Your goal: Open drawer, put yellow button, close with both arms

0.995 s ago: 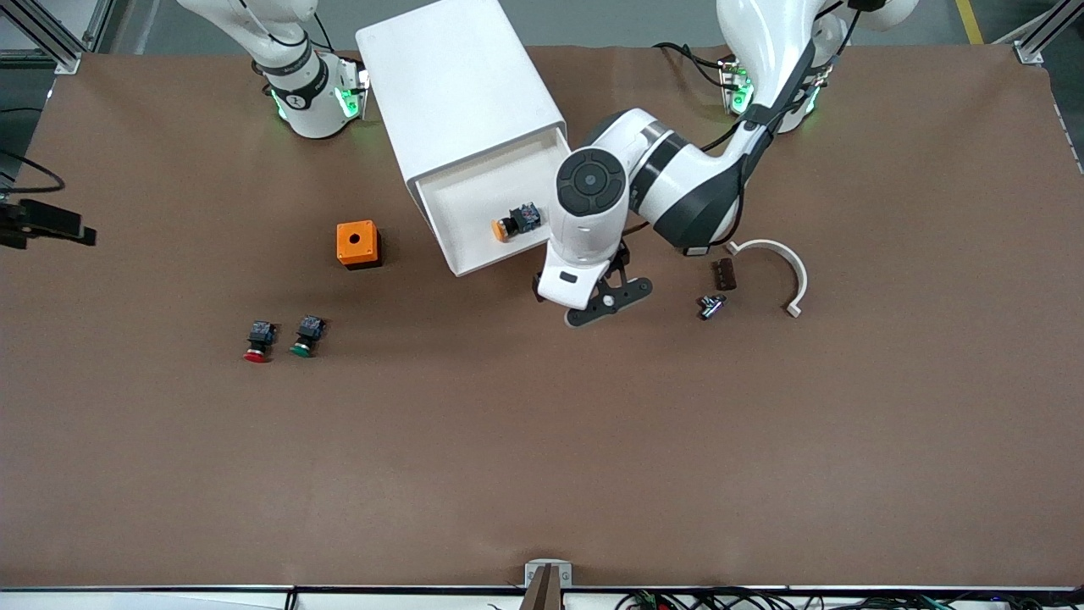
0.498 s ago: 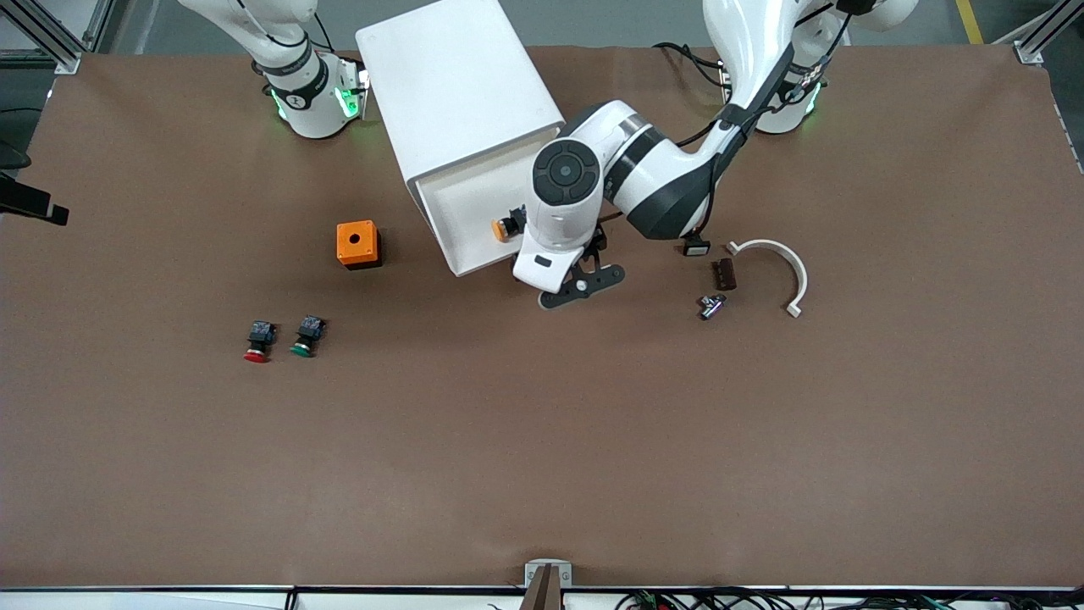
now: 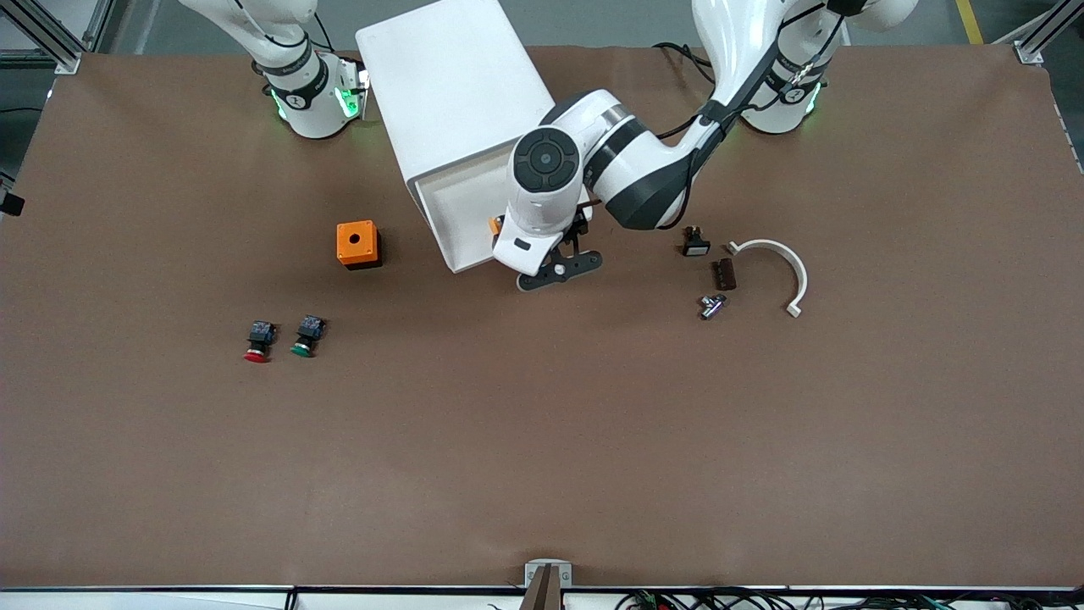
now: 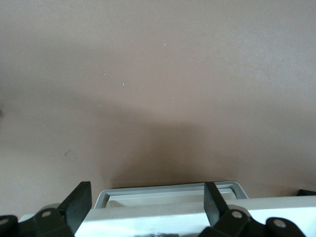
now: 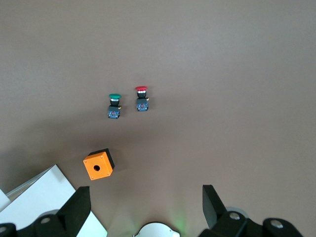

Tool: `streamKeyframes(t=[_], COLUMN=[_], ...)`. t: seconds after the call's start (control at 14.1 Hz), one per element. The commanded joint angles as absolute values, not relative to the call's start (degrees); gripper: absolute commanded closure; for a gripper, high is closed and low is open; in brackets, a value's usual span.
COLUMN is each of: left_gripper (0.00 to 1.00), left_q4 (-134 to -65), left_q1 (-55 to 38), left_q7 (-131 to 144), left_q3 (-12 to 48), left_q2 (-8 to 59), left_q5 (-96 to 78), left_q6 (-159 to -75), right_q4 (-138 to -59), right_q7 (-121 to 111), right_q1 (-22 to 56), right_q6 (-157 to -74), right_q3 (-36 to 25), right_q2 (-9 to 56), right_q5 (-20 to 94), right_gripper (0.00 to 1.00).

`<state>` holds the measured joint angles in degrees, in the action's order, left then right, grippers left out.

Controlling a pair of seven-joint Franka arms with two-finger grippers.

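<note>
Left gripper [image 3: 561, 269], fingers spread and empty, over the open drawer [image 3: 457, 212] front; right gripper [image 5: 145, 210] spread, empty, high above the table.

The left arm's white wrist covers most of the small yellow-orange-capped button [image 3: 494, 225] in the pulled-out off-white top drawer [image 3: 457, 203], leaving an orange sliver. The white boxy cabinet [image 3: 449, 85] runs off the top edge in the front view. The right gripper is almost out of that view.
</note>
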<state>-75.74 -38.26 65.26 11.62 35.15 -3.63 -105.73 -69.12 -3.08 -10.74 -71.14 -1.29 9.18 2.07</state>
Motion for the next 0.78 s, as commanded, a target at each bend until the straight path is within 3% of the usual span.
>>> streamKeyframes(t=[0.0, 0.36, 0.71], left_gripper=[0.0, 0.0, 0.0], left_q4=[-75.85, -75.76, -75.76], left_q1=[-39.28, -40.51, -41.66], left_q7=[64.51, 64.6, 64.69], left_q3=[11.78, 11.78, 11.78], left_q2=[35.51, 36.47, 36.47], left_q5=[-4.48, -10.72, -14.39], left_q6=[-106.0, -106.08, -106.08], right_q4=[-67.85, -69.25, -76.27], right_q7=[-1.58, -2.46, -2.81], right_q1=[-11.25, -10.2, -8.7], right_q6=[-67.86, -68.11, -71.97], right_q3=[-0.44, -0.09, -0.09], right_q2=[9.14, 6.24, 1.95], right_q5=[2.99, 1.93, 1.76], right_gripper=[0.0, 0.0, 0.0])
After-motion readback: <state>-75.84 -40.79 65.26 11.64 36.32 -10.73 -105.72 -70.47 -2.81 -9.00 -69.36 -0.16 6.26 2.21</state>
